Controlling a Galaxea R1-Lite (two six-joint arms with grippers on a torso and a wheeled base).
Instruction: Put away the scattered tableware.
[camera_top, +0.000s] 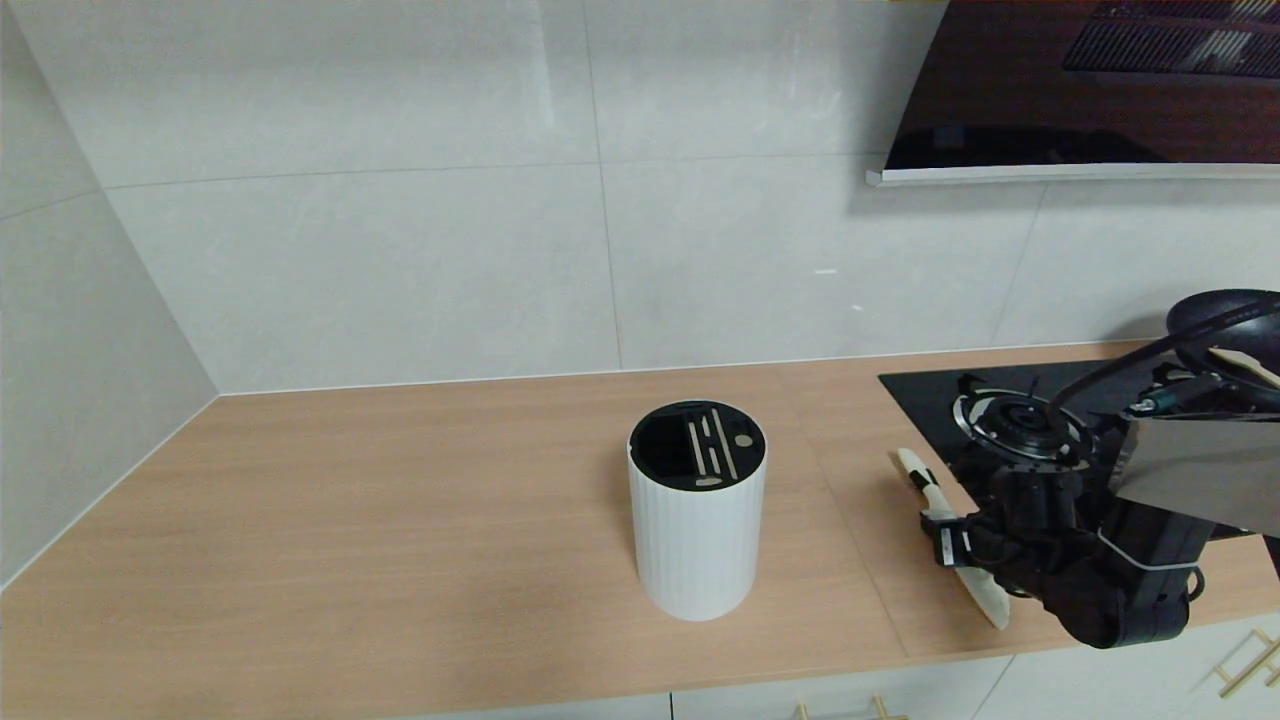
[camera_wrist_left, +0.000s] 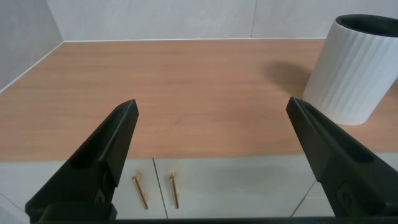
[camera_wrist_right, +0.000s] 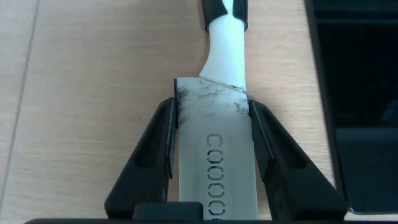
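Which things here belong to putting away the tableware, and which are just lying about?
Job:
white-handled steel knife, in the right gripper
white ribbed cylindrical holder with black slotted top

Lying about:
black gas hob
dark glass range hood
brass cabinet handles

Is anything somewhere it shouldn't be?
Yes. The knife is held over the counter beside the stove, not slotted in the white holder. The right gripper is closed on its blade.

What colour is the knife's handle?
The handle of the knife is white with a black band, best seen in the right wrist view.
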